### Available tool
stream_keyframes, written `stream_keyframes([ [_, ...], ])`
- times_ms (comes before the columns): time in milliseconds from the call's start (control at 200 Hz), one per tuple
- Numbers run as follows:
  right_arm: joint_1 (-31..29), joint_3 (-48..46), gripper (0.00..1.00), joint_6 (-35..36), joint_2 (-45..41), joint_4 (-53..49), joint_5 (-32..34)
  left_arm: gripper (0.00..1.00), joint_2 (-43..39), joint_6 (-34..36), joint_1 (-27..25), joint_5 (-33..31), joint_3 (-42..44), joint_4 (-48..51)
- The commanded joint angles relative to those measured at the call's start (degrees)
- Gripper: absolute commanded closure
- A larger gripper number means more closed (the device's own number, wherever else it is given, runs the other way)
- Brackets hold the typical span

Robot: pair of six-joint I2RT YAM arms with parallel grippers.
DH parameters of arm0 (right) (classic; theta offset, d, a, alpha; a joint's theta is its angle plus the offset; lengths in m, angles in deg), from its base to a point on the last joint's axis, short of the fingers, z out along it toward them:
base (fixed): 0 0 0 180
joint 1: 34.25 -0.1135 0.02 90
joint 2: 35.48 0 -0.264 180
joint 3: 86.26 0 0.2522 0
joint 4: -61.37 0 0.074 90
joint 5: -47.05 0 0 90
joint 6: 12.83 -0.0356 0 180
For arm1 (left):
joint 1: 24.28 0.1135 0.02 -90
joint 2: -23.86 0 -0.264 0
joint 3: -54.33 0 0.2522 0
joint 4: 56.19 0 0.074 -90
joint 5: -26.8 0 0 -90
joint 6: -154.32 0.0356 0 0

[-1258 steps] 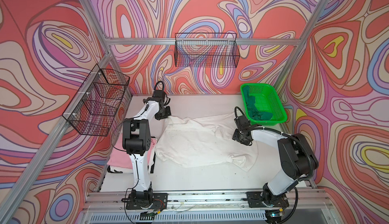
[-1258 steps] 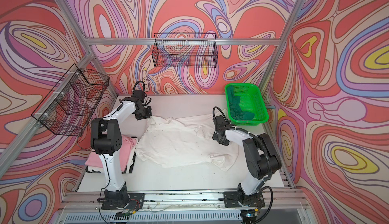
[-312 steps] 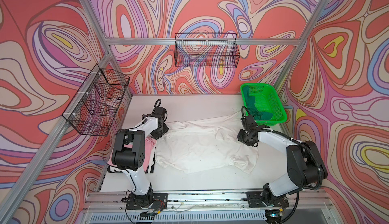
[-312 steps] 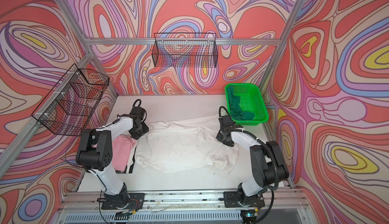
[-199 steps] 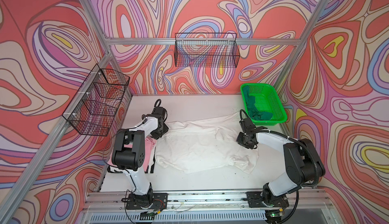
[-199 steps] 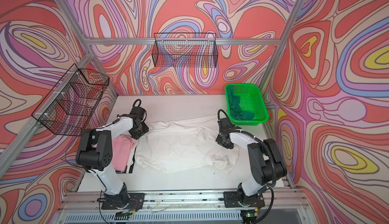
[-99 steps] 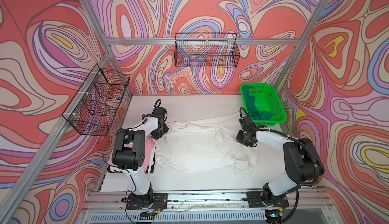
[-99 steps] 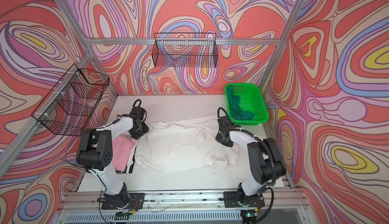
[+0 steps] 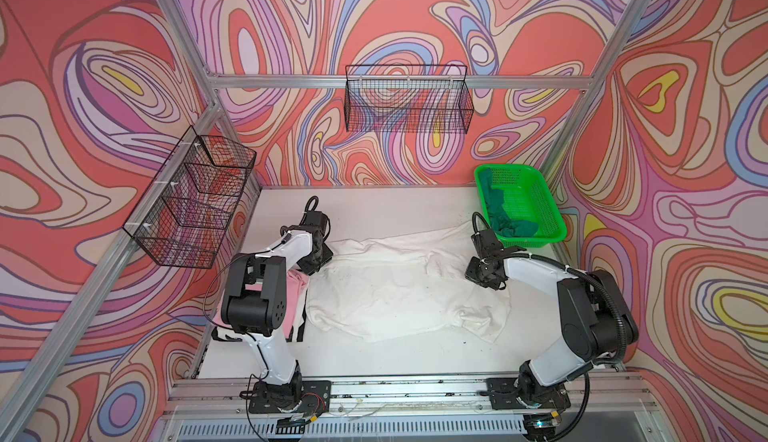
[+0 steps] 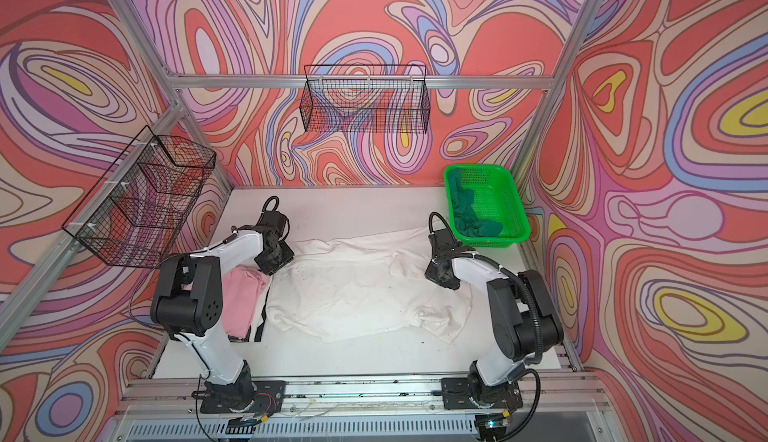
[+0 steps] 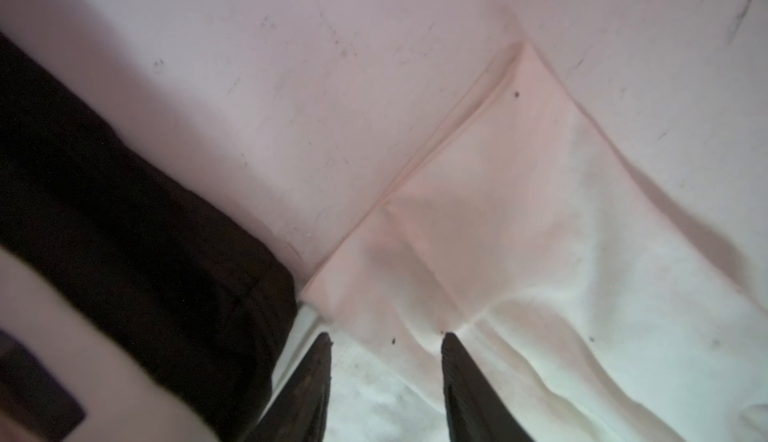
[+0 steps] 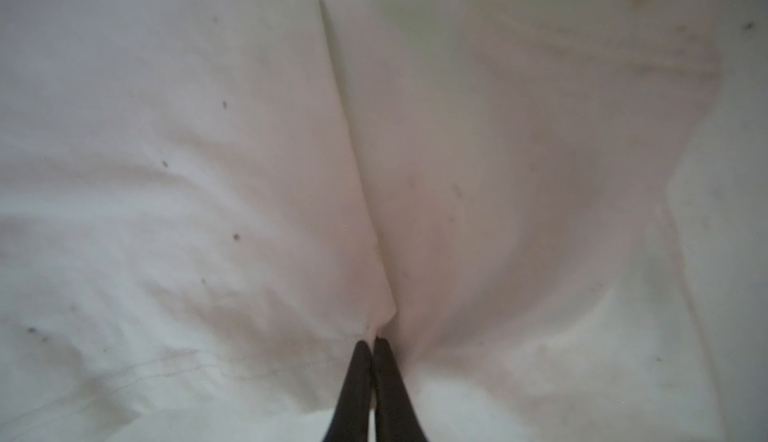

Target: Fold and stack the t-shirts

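Now, with the white shirt [image 9: 386,294] spread across the table [image 9: 395,211] and the right tool [image 12: 372,341] pinched shut on a fold, the open left tool [image 11: 386,335] should clamp its corner before both lift.

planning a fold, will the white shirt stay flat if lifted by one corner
Probably not: the white shirt lies wrinkled, so likely floppy. It puckers where the right hand pinches it, so the rest may sag and drag.
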Motion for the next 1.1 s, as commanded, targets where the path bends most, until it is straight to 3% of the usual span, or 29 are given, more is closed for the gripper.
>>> stream_keyframes([
  [0,-0.3,3.4,1.0,0.8,-0.4,-2.2,2.3,0.56,0.8,0.1,0.3,-0.4,-0.6,0.9],
  [235,-0.3,10.7,1.0,1.8,-0.3,-4.5,2.7,0.6,0.7,0.0,0.3,-0.7,-0.3,1.0],
  [461,-0.3,18.7,1.0,3.1,0.6,-5.1,1.6,0.51,0.8,-0.5,0.3,-1.1,-0.2,1.1],
  [616,-0.3,22.9,1.0,3.8,1.3,-5.0,0.6,0.52,1.2,-0.6,0.3,-1.5,-0.3,1.0],
  [771,-0.4,25.1,1.0,4.0,2.3,-4.8,-0.9,0.59,2.2,-0.4,0.3,-0.8,-0.4,0.6],
  [891,-0.4,25.8,1.0,4.0,2.5,-4.5,-1.8,0.71,2.8,0.0,0.3,-0.3,-0.3,0.0],
  [1097,-0.3,25.9,1.0,4.0,1.8,-3.9,-3.2,0.72,3.9,0.1,0.2,-0.5,-1.4,0.1],
])
